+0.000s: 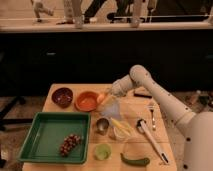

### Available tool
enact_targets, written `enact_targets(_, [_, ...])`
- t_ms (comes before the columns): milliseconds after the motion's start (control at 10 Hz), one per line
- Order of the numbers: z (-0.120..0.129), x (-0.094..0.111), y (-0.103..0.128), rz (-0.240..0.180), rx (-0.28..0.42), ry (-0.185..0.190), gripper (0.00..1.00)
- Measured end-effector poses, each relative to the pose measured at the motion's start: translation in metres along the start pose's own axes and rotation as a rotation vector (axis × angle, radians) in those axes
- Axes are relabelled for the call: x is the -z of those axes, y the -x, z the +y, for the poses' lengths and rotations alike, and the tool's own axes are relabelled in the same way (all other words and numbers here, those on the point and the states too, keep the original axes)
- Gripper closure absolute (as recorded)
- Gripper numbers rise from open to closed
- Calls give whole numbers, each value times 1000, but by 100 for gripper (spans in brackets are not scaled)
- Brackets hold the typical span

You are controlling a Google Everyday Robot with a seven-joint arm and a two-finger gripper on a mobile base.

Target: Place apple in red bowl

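Observation:
The apple is a small orange-red fruit held at the tip of my gripper, just above the right rim of the red bowl. The bowl is bright orange-red, shallow and round, and stands at the back of the wooden table next to a darker maroon bowl. The gripper is shut on the apple. The white arm reaches in from the right.
A green tray at the front left holds dark red grapes. A metal cup, a clear container, a yellow item, a small green cup, a green pepper, a ladle and a fork crowd the table's right half.

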Motion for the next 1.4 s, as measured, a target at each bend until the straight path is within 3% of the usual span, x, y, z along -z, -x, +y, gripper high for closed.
enact_targets(500, [-10,-38,20,-7,19,40,100])
enact_targets(1400, [-36,-67,36,-24,23,53,100])
